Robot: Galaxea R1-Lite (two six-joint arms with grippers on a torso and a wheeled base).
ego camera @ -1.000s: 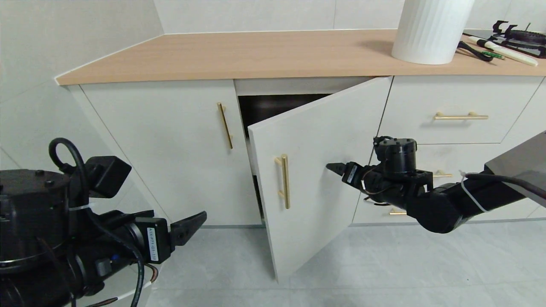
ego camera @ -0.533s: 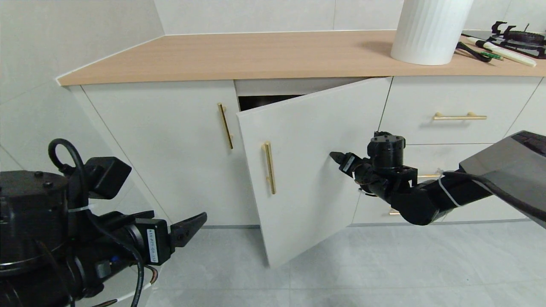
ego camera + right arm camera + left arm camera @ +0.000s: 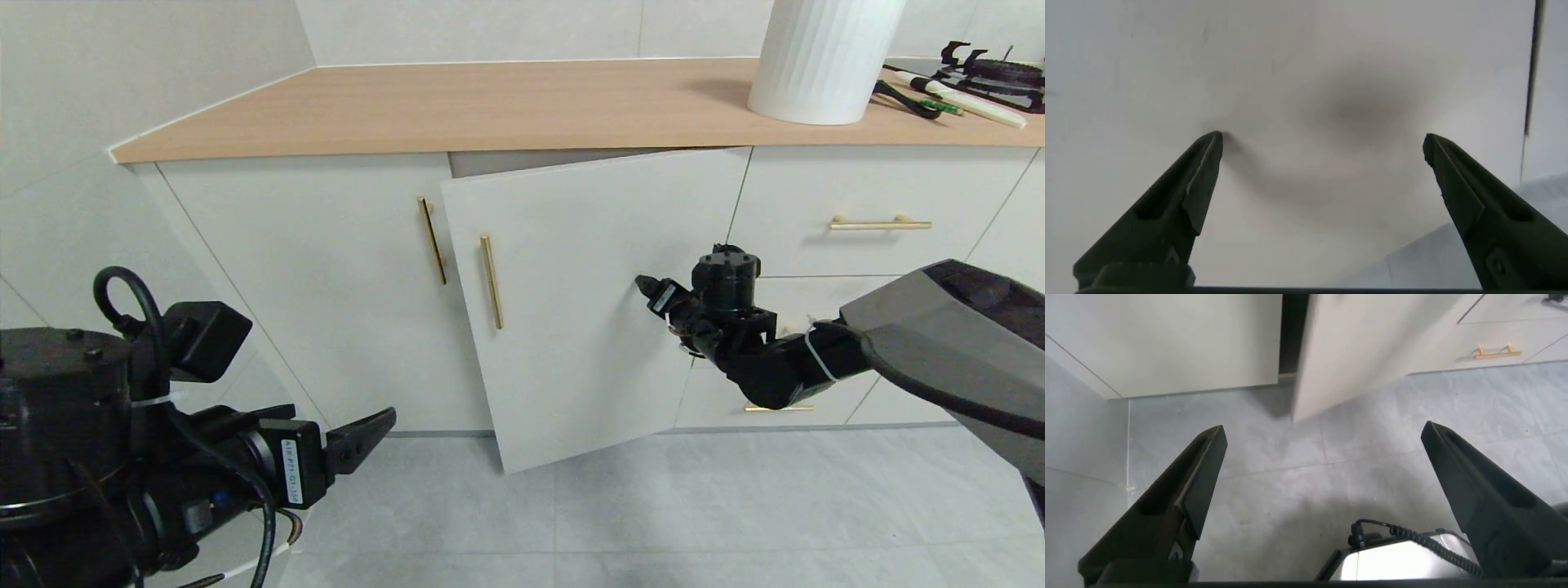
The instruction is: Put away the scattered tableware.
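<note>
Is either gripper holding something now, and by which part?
Nothing is held. The right gripper is open, its tips against the face of the cabinet door, away from its handle. The left gripper is open above the floor.

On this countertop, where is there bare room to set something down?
The countertop is bare from the wall corner across to the white ribbed container. Beyond the container it is crowded: utensils lie beside the stove grate.

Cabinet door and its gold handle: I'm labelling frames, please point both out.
cabinet door (image 3: 571,327), head view, middle of its front panel.
gold handle (image 3: 491,282), head view, middle of the bar.
</note>
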